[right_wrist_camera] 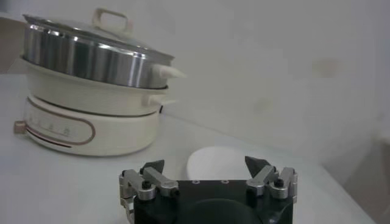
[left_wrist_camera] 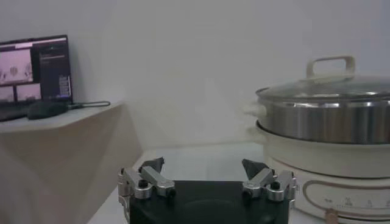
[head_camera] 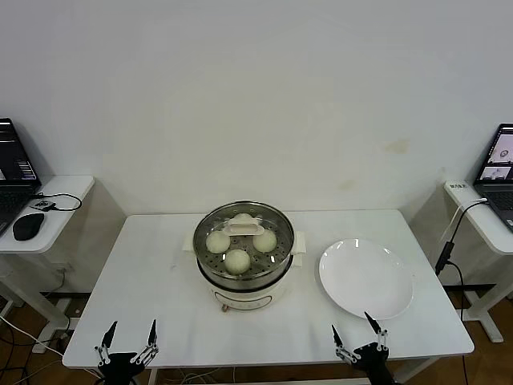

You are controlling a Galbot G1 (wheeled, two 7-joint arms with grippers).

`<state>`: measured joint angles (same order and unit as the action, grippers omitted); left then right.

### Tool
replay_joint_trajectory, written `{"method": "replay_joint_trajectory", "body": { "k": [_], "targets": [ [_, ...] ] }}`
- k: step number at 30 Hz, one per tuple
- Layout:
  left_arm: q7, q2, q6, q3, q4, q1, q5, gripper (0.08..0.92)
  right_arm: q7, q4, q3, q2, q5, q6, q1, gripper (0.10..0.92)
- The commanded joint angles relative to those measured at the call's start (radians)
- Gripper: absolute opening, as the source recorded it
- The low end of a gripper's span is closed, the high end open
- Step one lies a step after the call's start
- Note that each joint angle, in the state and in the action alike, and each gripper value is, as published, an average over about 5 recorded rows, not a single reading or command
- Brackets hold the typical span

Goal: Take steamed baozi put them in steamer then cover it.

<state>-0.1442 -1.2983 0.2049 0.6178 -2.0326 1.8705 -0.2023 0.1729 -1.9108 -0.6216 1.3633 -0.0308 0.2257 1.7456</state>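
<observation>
The steamer sat mid-table, slightly toward the far edge, with the cover already on it, so the task looked essentially done and no pick seemed left. Both grippers hung at the near table edge, well apart from the pot: the left gripper near the near-left corner, jaws spread wide and holding nothing; the right gripper near the near-right side, jaws also spread and holding nothing, just near of the plate. From either gripper the steamer lay farther in and toward the middle, to the right of the left one and to the left of the right one. Neither arm looked clearly nearer, and the right had the plate beyond it, not between it and the pot. The cover's handle ran left-right across the lid, so any regrasp would likely need jaws closing near-far. Count: one steamer, one cover, one plate with nothing on it, two grippers. Buns: three clearly visible through the glass, left, right and near; a fourth seemed to sit on the far side, mostly hidden behind the handle, so I couldn't fully confirm it. Off the table there was one laptop on the left side desk, one mouse beside it, and one laptop on the right desk.
</observation>
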Motion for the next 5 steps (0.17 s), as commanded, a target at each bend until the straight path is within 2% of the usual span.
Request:
{"method": "replay_joint_trajectory", "body": {
  "k": [1, 5],
  "targets": [
    [0.012, -0.005, 0.024, 0.007, 0.017, 0.020, -0.025, 0.823, 0.007, -0.018, 0.011, -0.007, 0.022, -0.037, 0.008, 0.823],
    [0.015, -0.008, 0.029, 0.003, 0.031, 0.018, -0.022, 0.823, 0.009, -0.009, 0.013, -0.007, 0.005, -0.031, 0.007, 0.823]
  ]
}}
